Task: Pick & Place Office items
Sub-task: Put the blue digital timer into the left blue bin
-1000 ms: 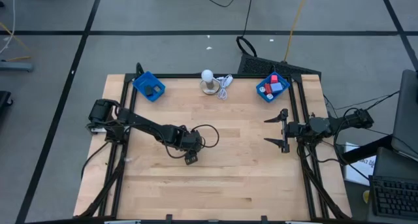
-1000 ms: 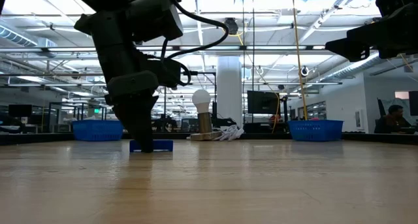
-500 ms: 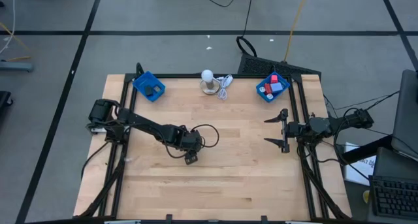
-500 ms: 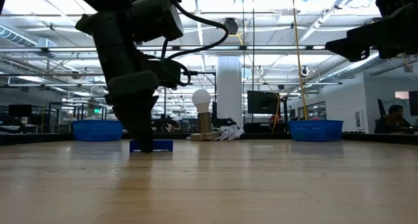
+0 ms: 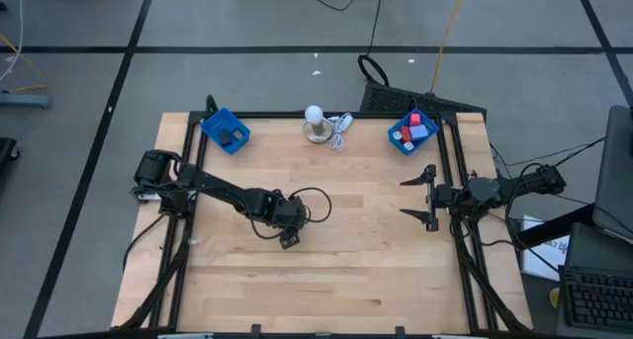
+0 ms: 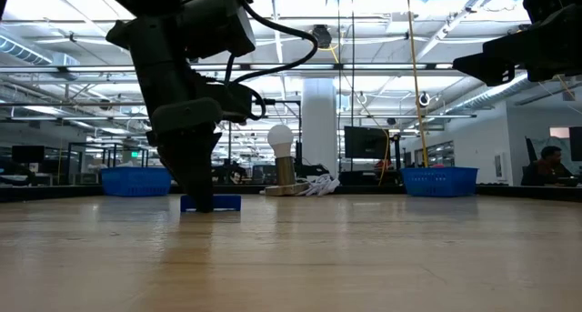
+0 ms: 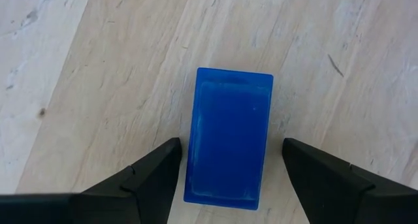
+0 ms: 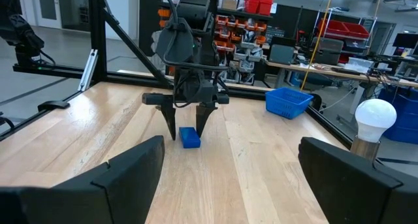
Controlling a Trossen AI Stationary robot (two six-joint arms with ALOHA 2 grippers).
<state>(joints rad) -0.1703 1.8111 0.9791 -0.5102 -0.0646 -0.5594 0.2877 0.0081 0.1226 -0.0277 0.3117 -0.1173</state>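
Observation:
A blue block (image 7: 228, 136) lies flat on the wooden table, left of its middle; the low view shows the blue block (image 6: 223, 203) too. My left gripper (image 7: 230, 145) points down over it, open, with one finger on either side of the block's near end and a narrow gap at each. From above, the left gripper (image 5: 288, 238) hides the block. My right gripper (image 5: 403, 199) waits open above the table's right edge. Other small pieces lie in two blue trays at the far edge.
The left blue tray (image 5: 226, 130) holds a dark grey piece; the right blue tray (image 5: 411, 132) holds red, light blue and purple pieces. Between them stands a white bulb on a round base (image 5: 315, 122) with white cord. Bare wood stretches across the middle and near side.

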